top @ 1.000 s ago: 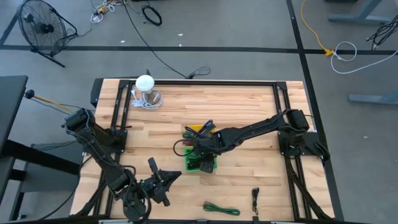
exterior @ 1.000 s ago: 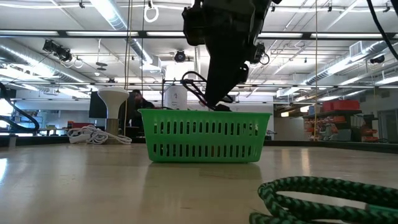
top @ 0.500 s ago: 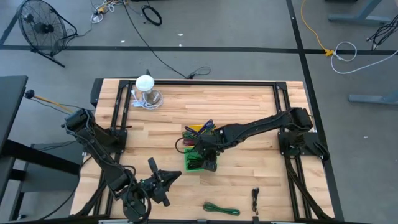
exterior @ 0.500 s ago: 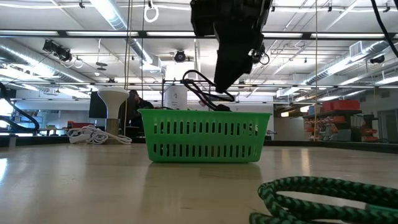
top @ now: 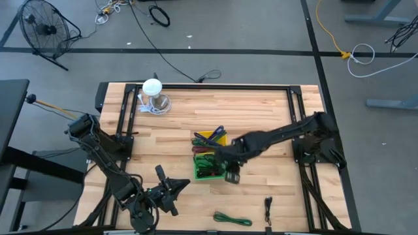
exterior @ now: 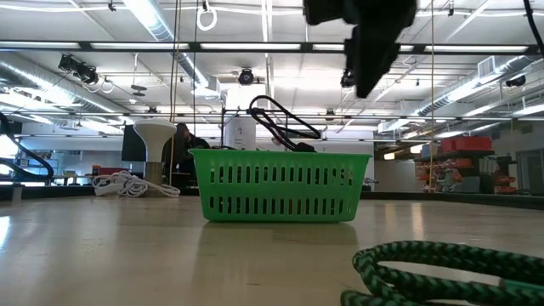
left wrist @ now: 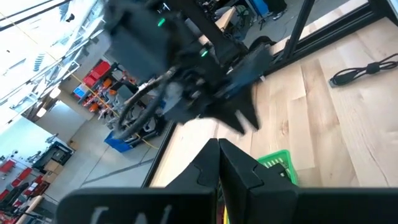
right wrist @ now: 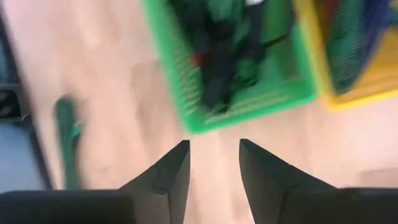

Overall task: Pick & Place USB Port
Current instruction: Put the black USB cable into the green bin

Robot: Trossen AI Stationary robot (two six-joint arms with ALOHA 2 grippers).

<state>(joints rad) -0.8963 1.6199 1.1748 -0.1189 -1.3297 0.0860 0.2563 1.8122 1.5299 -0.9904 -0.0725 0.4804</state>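
- Looking down from the high view, we see the right gripper (top: 232, 175) hanging over bare wood just beside the green basket (top: 198, 173), off that basket's edge on the right arm's own side.
- Its two dark fingers (right wrist: 166, 176) stand apart with plain tabletop showing in the gap, and nothing sits between them.
- We count the task's thing among the dark cables (right wrist: 221, 74) piled inside the green basket; from the right wrist view they read as a black tangle with a small red spot and some green mixed in, too blurred for us to pick out a plug.
- In the low view one black loop (exterior: 276, 116) of that pile arches up above the basket's rim.
- A yellow basket (top: 210, 136) holding coloured pieces touches the green one on its far side.
- Near the table's front edge lie a coiled green cable (top: 232, 219) and, well apart from it toward the right arm's base, a short black cable (top: 268, 210).
- We find the left gripper (top: 171, 190) parked high by the front left corner, fingers (left wrist: 245, 173) pressed together and holding nothing.
- A white round object (top: 153, 87) on a coil of pale cord sits at the far left corner of the wooden table (top: 261, 111).
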